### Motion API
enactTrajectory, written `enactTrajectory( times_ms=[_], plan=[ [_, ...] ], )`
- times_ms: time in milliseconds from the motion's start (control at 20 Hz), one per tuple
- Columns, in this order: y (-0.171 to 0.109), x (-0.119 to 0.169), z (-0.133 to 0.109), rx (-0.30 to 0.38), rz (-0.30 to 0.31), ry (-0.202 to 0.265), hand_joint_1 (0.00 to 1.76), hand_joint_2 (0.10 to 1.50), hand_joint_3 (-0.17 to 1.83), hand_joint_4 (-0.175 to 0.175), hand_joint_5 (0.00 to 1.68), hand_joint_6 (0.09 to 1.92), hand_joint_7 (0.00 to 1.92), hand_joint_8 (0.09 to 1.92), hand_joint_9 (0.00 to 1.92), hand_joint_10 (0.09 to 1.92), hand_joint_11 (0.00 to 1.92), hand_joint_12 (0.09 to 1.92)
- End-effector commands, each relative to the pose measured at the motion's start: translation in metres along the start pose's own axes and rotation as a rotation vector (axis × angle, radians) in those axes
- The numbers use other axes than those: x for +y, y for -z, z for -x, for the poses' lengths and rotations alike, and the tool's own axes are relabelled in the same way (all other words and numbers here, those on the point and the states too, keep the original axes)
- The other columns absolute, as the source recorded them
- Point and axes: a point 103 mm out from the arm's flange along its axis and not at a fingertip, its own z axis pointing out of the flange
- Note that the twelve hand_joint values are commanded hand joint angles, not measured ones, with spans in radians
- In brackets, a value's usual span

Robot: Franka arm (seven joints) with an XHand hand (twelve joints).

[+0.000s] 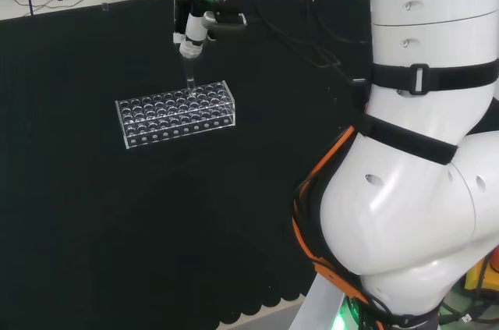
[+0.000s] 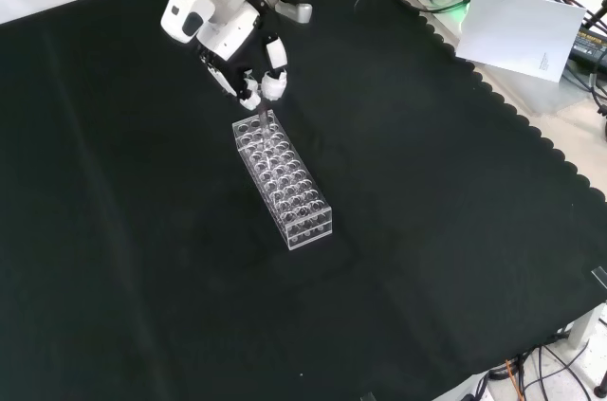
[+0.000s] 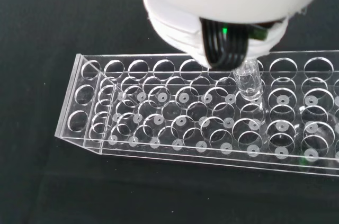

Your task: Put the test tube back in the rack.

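Observation:
A clear plastic test tube rack point(image 1: 179, 133) with several rows of round holes lies on the black cloth. The hand point(image 1: 195, 30) hangs just above its far side, fingers curled on a clear test tube point(image 1: 189, 79) held upright. In the front view the hand point(image 2: 237, 50) is over the upper end of the rack point(image 2: 308, 228). The wrist view shows the tube point(image 3: 249, 83) with its lower end in a hole of the rack point(image 3: 159, 147), in the row near the far rim. The other holes look empty.
Black cables point(image 1: 312, 41) trail over the cloth behind the rack in the head view, and the arm's white links point(image 1: 421, 150) stand at the right. A white sheet of paper point(image 2: 517, 31) and wiring lie past the cloth's scalloped edge point(image 2: 493, 102).

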Motion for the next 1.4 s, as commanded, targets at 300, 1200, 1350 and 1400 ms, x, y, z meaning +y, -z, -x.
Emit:
enactTrajectory(
  times_ms=[300, 1200, 1350, 1400],
  plan=[
    [-0.0055, -0.0051, -0.0088, -0.019, -0.030, 0.003, 1.44, 0.57, 0.69, -0.175, 1.47, 0.09, 1.47, 0.61, 1.50, 0.21, 1.43, 1.04],
    [-0.0039, -0.0041, -0.0035, -0.006, -0.023, 0.022, 1.44, 0.57, 0.69, -0.175, 1.47, 0.09, 1.47, 0.61, 1.51, 0.20, 1.43, 1.04],
    [-0.0035, -0.0023, -0.0044, -0.010, -0.029, 0.020, 1.44, 0.57, 0.69, -0.175, 1.47, 0.09, 1.47, 0.61, 1.51, 0.20, 1.43, 1.04],
    [-0.0031, -0.0020, -0.0042, -0.007, -0.026, 0.024, 1.44, 0.57, 0.69, -0.175, 1.47, 0.09, 1.47, 0.61, 1.51, 0.20, 1.43, 1.04]
  ],
)
